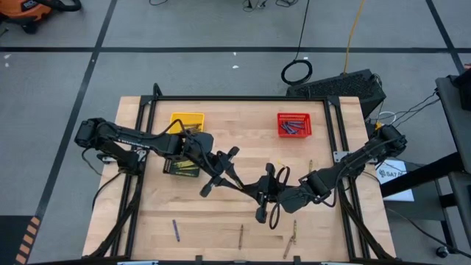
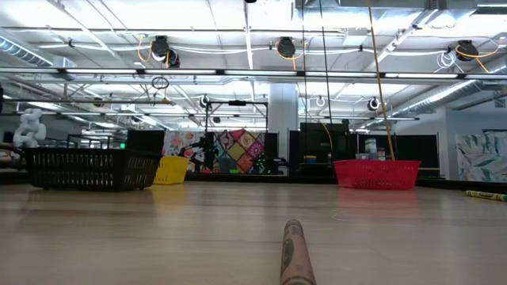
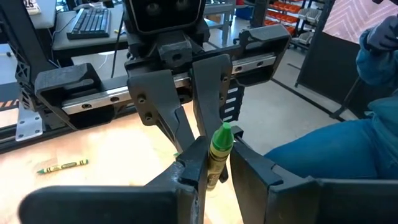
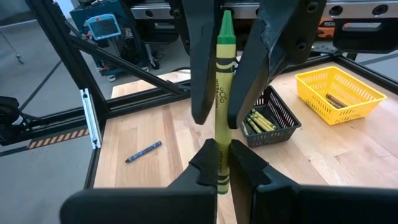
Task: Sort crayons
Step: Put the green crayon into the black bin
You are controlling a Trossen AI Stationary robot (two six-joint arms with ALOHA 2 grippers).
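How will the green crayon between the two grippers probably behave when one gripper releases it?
The green crayon looks thin and stiff, so it should probably stay straight, held at one end only by the left gripper. Its round paper wrapper may slip between the left gripper's fingers. If dropped, it would likely roll on the table.

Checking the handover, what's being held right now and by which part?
A yellow-green crayon: the right gripper is shut on its lower end, while the left gripper has jaws around the upper part near the tip.

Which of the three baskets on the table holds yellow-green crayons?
The black basket, beside the yellow basket; the yellow-green crayons lie only in it.
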